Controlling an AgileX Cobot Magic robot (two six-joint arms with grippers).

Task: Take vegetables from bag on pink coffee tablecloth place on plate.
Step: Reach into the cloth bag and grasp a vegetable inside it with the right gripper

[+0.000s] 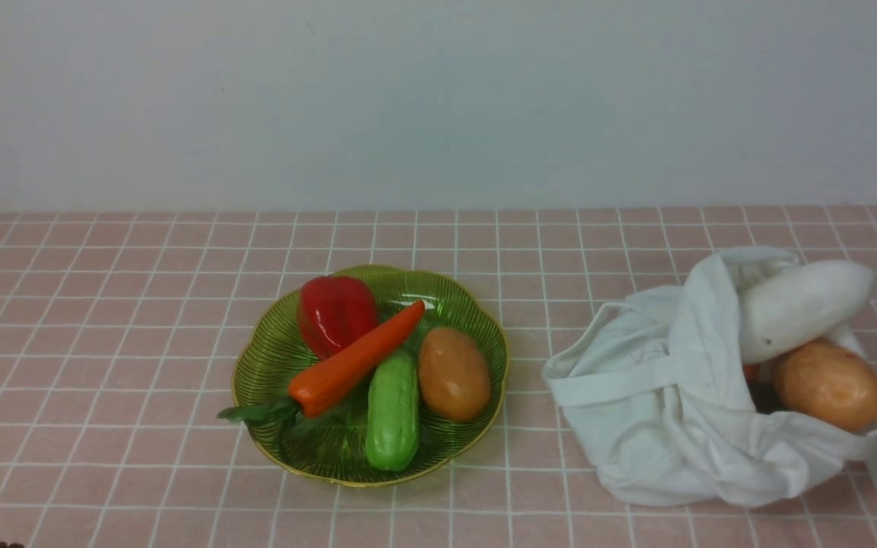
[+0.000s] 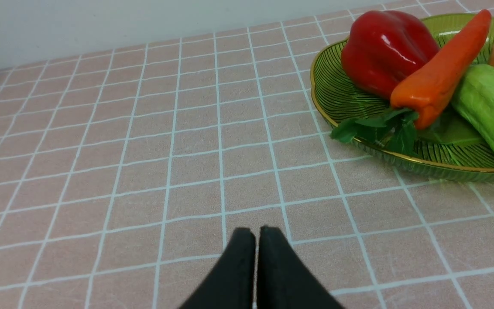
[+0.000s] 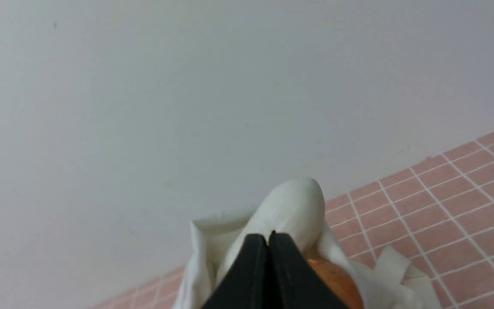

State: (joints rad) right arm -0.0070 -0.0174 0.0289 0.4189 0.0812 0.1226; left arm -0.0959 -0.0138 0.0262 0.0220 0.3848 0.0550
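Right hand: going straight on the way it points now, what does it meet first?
Most likely the wall behind the table, past the shut right hand in its wrist view. Gap unclear.

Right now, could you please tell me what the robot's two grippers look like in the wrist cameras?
The left gripper and the right gripper look alike: two matte black fingers each, broad at the base and tapering to rounded tips. No cables, markings or labels show, and the arms are out of view.
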